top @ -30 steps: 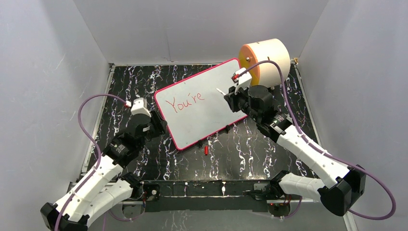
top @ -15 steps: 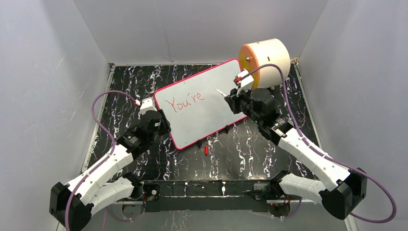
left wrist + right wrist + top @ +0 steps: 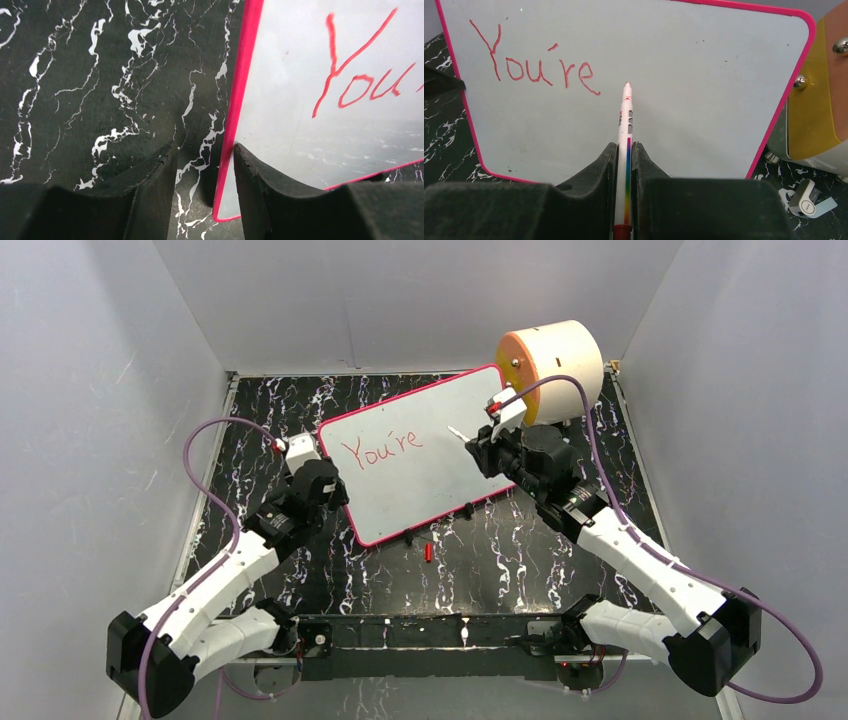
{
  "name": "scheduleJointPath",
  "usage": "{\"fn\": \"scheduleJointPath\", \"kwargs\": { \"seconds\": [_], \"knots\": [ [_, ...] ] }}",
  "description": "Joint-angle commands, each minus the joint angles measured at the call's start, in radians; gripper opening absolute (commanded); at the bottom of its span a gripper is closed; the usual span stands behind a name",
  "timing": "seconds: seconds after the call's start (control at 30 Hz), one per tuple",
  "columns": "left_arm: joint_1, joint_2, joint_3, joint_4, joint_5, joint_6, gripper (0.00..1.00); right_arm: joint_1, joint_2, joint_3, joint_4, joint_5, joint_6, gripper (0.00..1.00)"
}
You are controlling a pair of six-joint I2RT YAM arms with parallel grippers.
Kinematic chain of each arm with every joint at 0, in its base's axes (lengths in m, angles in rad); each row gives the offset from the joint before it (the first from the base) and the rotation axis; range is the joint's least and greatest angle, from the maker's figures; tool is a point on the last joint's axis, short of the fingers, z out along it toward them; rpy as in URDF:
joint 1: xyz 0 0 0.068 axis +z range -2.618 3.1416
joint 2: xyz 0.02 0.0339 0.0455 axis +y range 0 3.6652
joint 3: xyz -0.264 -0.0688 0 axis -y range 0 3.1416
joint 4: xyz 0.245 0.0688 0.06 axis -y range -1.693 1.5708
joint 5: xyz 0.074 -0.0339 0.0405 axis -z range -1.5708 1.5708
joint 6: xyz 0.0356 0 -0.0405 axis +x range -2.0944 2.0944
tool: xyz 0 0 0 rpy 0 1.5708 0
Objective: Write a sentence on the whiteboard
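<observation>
The whiteboard (image 3: 430, 480) (image 3: 300, 60) (image 3: 704, 85), white with a pink frame, stands tilted, its far corner by the cream cylinder. Of the sentence (image 3: 382, 451) (image 3: 360, 85) (image 3: 536, 67), only the red word "You're" shows. My left gripper (image 3: 335, 492) (image 3: 202, 147) straddles the board's left edge near its lower corner. One finger (image 3: 260, 175) lies against the white face, the other stands apart behind the board, so it is open. My right gripper (image 3: 480, 447) (image 3: 624, 145) is shut on a white marker pen (image 3: 460, 432) (image 3: 626, 120), its red tip close to the board, right of the word.
A cream cylinder with an orange face (image 3: 555, 360) (image 3: 819, 100) stands behind the board's far right corner. A red pen cap (image 3: 428, 552) lies on the black marbled table (image 3: 500, 550) in front of the board. A small white part (image 3: 806, 201) lies by the cylinder.
My left arm has swung in to the board's left edge, and its jaws have narrowed a little. The board has shifted slightly up and left. The right gripper has barely moved.
</observation>
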State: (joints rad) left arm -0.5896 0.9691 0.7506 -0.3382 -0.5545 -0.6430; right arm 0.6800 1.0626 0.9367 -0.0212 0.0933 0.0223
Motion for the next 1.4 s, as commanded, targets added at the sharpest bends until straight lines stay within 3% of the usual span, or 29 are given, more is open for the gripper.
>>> {"fn": "scheduleJointPath", "kwargs": {
  "seconds": [0.0,0.3,0.4,0.53,0.6,0.93,1.17,1.37],
  "knots": [
    [0.011,-0.044,0.068,0.011,-0.045,0.059,0.44,-0.007,-0.024,0.013,0.025,-0.003,-0.005,0.00],
    [0.057,0.002,0.303,0.004,0.086,0.312,0.58,-0.007,-0.003,0.073,-0.085,-0.013,-0.021,0.00],
    [0.155,0.064,0.384,0.005,0.263,0.374,0.62,-0.006,0.010,0.103,-0.124,-0.046,-0.021,0.00],
    [0.348,0.178,0.493,-0.007,0.627,0.395,0.65,-0.007,0.020,0.134,-0.153,-0.076,-0.046,0.00],
    [0.380,0.236,0.554,-0.023,0.708,0.425,0.67,-0.006,0.029,0.160,-0.179,-0.075,-0.057,0.00],
    [0.407,0.534,0.838,-0.137,1.067,0.557,0.73,-0.006,0.106,0.280,-0.310,-0.079,-0.087,0.00],
    [0.407,0.713,1.022,-0.267,1.263,0.638,0.74,-0.007,0.067,0.258,-0.206,-0.062,-0.147,0.00],
    [0.405,0.791,1.087,-0.314,1.396,0.684,0.70,-0.007,0.074,0.254,-0.179,-0.016,-0.179,0.00]
  ]
}}
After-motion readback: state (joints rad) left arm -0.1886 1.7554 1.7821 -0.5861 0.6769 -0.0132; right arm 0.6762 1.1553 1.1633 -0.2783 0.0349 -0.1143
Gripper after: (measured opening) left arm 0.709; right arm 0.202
